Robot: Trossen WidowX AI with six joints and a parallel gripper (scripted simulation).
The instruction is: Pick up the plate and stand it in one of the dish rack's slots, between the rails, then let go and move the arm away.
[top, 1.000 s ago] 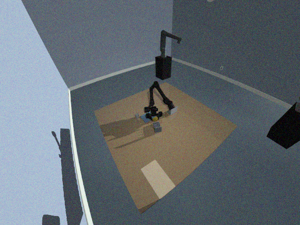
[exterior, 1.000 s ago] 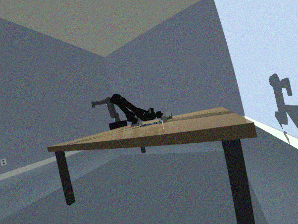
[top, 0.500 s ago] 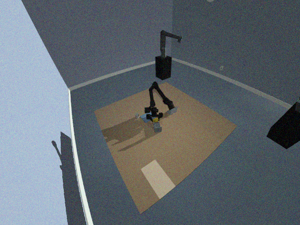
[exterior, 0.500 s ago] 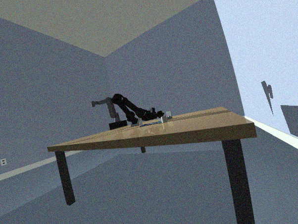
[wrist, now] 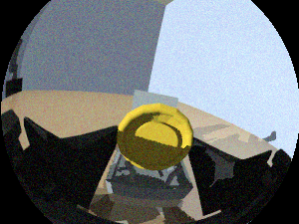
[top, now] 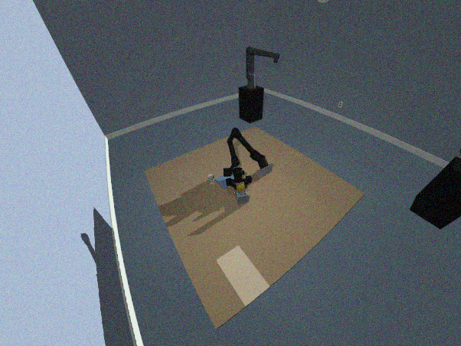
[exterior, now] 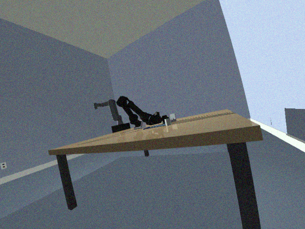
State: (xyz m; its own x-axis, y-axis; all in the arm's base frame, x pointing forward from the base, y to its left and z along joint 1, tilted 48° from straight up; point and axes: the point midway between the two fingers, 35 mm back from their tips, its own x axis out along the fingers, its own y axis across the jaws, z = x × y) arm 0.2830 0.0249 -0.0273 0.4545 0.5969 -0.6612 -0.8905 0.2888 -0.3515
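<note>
- Wooden table [exterior: 202, 131] carries the grey dish rack [wrist: 149, 180].
- My gripper [wrist: 154, 136] is clamped on the yellow plate [wrist: 154, 135], tilted, its hollow face toward my wrist camera, directly above the rack.
</note>
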